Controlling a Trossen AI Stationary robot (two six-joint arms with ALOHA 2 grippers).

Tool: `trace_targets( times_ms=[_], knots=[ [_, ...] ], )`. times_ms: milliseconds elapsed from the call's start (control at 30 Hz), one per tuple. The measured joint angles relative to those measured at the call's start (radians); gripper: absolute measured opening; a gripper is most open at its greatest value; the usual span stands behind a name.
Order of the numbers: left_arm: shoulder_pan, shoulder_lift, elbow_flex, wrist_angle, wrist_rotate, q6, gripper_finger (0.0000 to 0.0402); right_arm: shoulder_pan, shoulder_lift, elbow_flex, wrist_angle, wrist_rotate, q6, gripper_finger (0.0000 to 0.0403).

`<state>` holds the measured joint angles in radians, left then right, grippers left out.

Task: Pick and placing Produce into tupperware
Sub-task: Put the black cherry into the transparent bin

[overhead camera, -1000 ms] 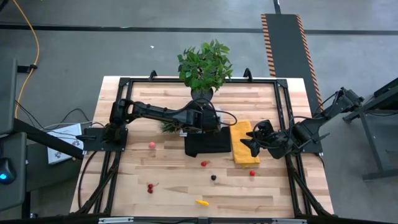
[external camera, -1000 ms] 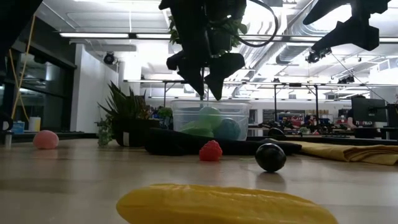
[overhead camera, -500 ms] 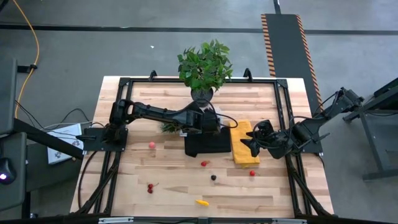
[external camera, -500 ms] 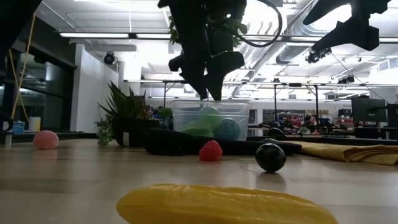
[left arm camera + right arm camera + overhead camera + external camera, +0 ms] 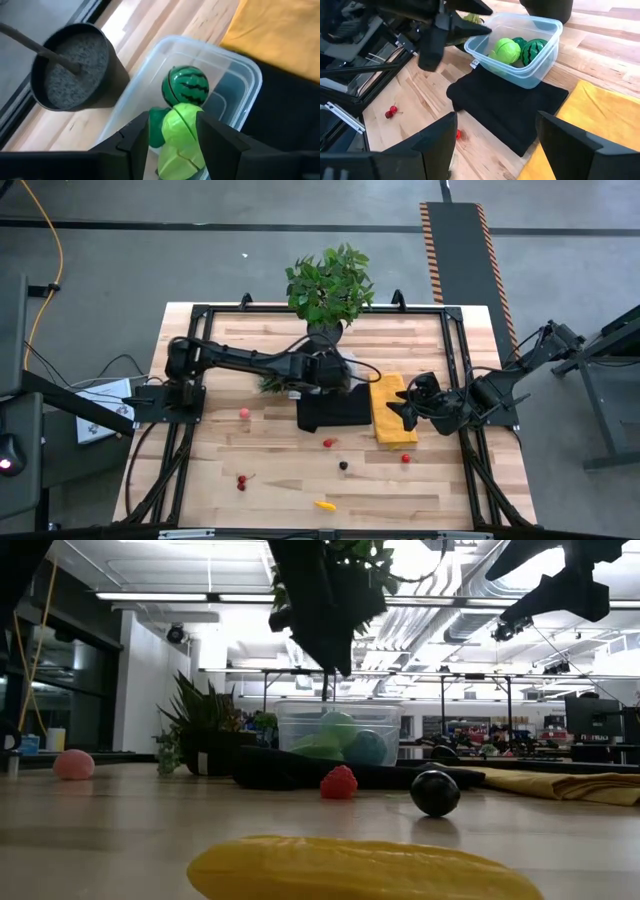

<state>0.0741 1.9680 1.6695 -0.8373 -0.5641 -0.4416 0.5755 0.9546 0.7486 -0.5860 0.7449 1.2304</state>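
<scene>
- Most of the tupperware (image 5: 540,69) is hidden in the high view beneath the left gripper (image 5: 340,372). The right wrist and low views show it sitting on the far end of the black cloth (image 5: 335,412), just beside the pot (image 5: 74,66) of the big leafy plant (image 5: 328,284).
- Inside the box I count one striped watermelon ball (image 5: 185,86), one light green leafy piece (image 5: 183,142), and a darker green piece (image 5: 156,128) half covered by the leafy one. Whether more lies beneath them I cannot tell.
- The left gripper hangs directly over the box. Its fingers (image 5: 216,141) stand partly apart with nothing between them.
- The right gripper (image 5: 398,415) waits over the yellow cloth (image 5: 392,395), jaws wide and empty. In the low view only a part of that arm shows, cut off at the top edge.
- Six loose pieces of produce lie on the wooden table (image 5: 220,345), all well apart from the box: one pink ball (image 5: 243,413), one red berry (image 5: 328,443), one dark ball (image 5: 343,465), one small red piece (image 5: 405,458), one cherry pair (image 5: 241,481) and one yellow piece (image 5: 323,504).
- In the low view the yellow piece fills the foreground, blurred, and its lower part is cut off.
- One small spiky plant (image 5: 198,730) stands near the box, partly hidden under the left arm in the high view.
- Two cloths lie side by side, the black one touching the yellow one.
</scene>
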Motion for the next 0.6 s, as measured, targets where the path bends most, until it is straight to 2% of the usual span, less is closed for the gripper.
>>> trace_targets(
  times_ms=[367, 600],
  knots=[
    [-0.069, -0.112, 0.000, -0.007, 0.073, 0.056, 0.0102, 0.000, 0.000, 0.000, 0.025, 0.002, -0.006, 0.0261],
    [-0.144, -0.229, 0.000, -0.087, 0.134, 0.018, 0.0068, 0.000, 0.000, 0.000, 0.157, -0.063, -0.102, 0.0261]
  ],
)
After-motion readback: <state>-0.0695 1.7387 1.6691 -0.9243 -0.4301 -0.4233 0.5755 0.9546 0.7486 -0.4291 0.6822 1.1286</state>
